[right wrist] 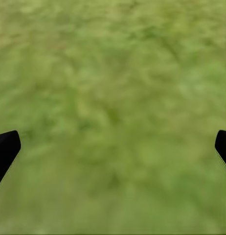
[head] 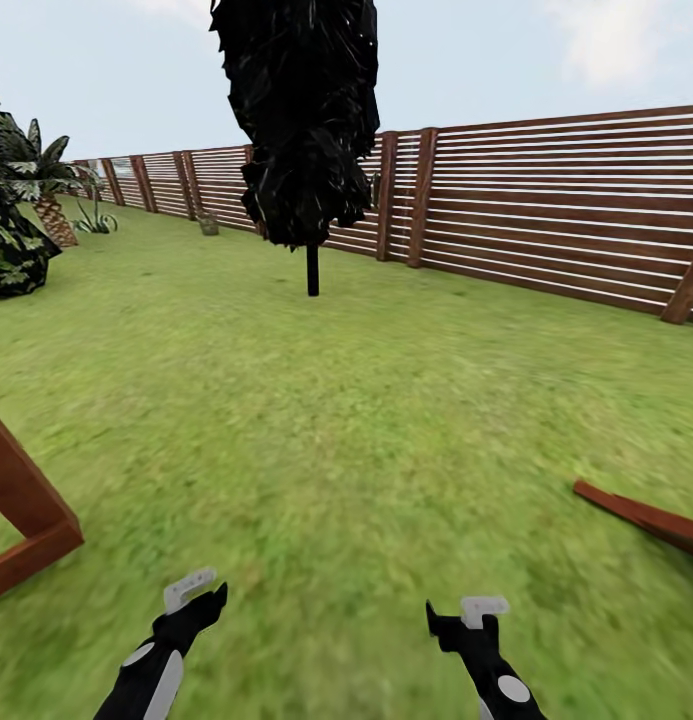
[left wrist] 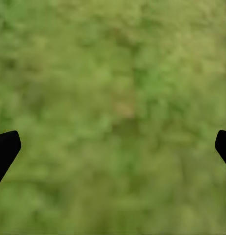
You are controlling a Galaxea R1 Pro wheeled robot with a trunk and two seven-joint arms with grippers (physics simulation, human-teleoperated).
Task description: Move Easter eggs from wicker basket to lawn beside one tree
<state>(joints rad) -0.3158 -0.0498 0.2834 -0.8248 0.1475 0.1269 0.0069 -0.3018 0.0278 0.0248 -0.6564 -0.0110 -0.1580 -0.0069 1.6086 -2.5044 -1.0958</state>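
- Head view: short mottled green lawn (head: 366,420) is seen ahead of the left jaws (head: 198,592) and right jaws (head: 458,615), both spread wide and empty.
- Eggs and basket cannot be located; no step is judged done.

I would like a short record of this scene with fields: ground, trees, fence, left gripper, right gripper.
ground: the lawn, mottled green grass
trees: black-trunked tree with near-black foliage, straight ahead; short palm far left
fence: brown slatted fence along the back and right
left gripper: left gripper, jaws wide apart, nothing between them, over grass
right gripper: right gripper, jaws wide apart, nothing between them, over grass
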